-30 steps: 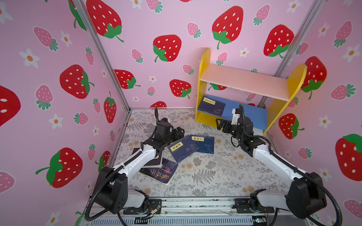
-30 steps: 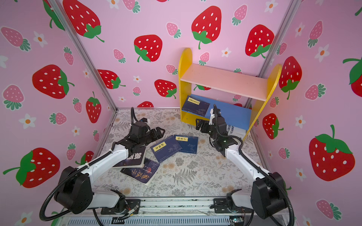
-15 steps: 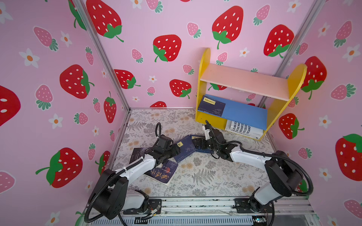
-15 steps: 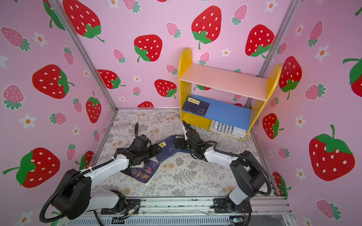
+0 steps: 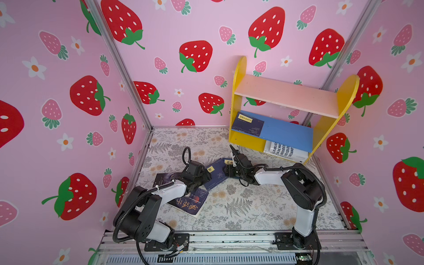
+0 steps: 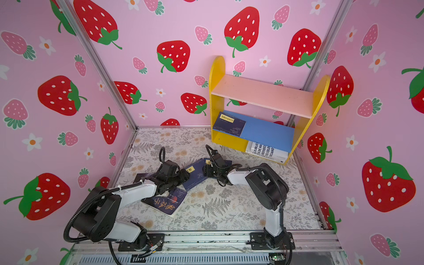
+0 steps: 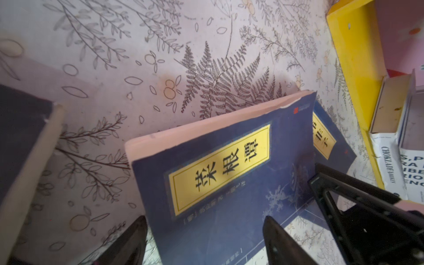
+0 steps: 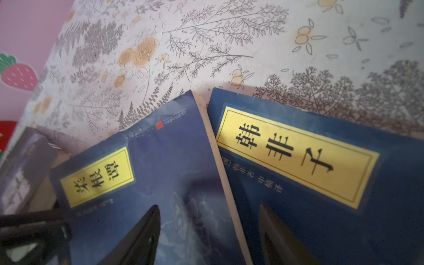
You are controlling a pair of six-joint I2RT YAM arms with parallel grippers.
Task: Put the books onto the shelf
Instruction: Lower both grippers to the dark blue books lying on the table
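Two navy books with yellow labels lie overlapping mid-floor. The upper navy book (image 5: 215,175) (image 7: 220,174) (image 8: 142,169) rests partly on the lower navy book (image 8: 321,174) (image 7: 325,137). My left gripper (image 5: 207,176) (image 7: 204,220) is open over one end of the upper book. My right gripper (image 5: 226,171) (image 8: 208,207) is open, one finger over each navy book, astride the upper book's page edge. A third navy book (image 5: 247,125) lies on the blue board of the shelf (image 5: 286,96) (image 6: 263,96). White books (image 5: 284,151) lie under that board.
Two dark books lie by the left arm: a dark book with big gold characters (image 5: 188,204) and another dark book (image 5: 163,179) half under the arm. Pink strawberry walls (image 5: 68,137) close in three sides. A metal rail (image 5: 229,238) runs along the front.
The right arm swung from the shelf down to the navy books and its jaws narrowed. The left gripper sank over the upper navy book and narrowed slightly.
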